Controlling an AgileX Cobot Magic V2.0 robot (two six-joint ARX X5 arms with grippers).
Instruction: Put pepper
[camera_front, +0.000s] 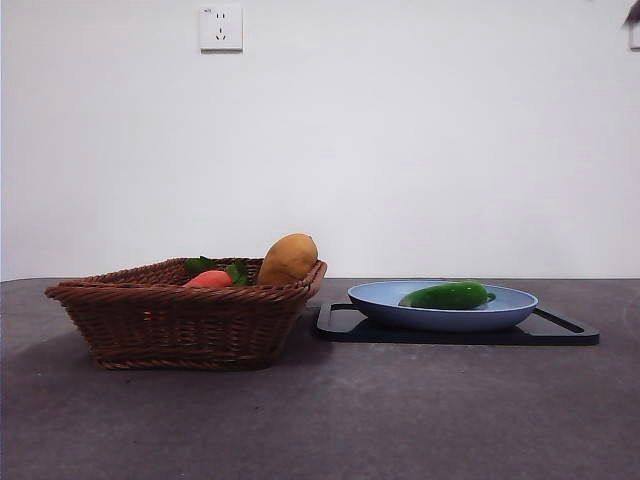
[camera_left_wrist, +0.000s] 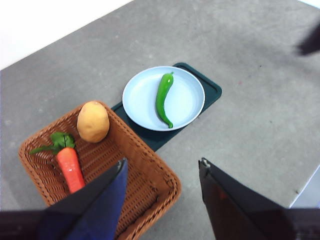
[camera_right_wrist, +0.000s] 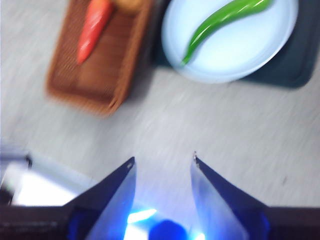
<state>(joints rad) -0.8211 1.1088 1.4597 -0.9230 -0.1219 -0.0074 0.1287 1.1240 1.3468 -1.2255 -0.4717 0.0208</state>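
The glossy green pepper (camera_front: 447, 295) lies on a light blue plate (camera_front: 380, 298), which rests on a dark tray (camera_front: 560, 330) to the right of the basket. It also shows in the left wrist view (camera_left_wrist: 164, 98) and the right wrist view (camera_right_wrist: 225, 22), lying free on the plate (camera_left_wrist: 190, 100) (camera_right_wrist: 250, 50). My left gripper (camera_left_wrist: 162, 170) is open and empty, high above the basket's near corner. My right gripper (camera_right_wrist: 164, 161) is open and empty, high above bare table, apart from the plate. Only a dark tip (camera_front: 633, 12) shows at the front view's top right corner.
A brown wicker basket (camera_front: 180, 320) stands left of the tray and holds a tan potato (camera_front: 288, 259) and an orange-red carrot with green leaves (camera_front: 210, 279). A wall socket (camera_front: 221, 27) is on the white wall behind. The table's edge (camera_left_wrist: 305, 185) is near.
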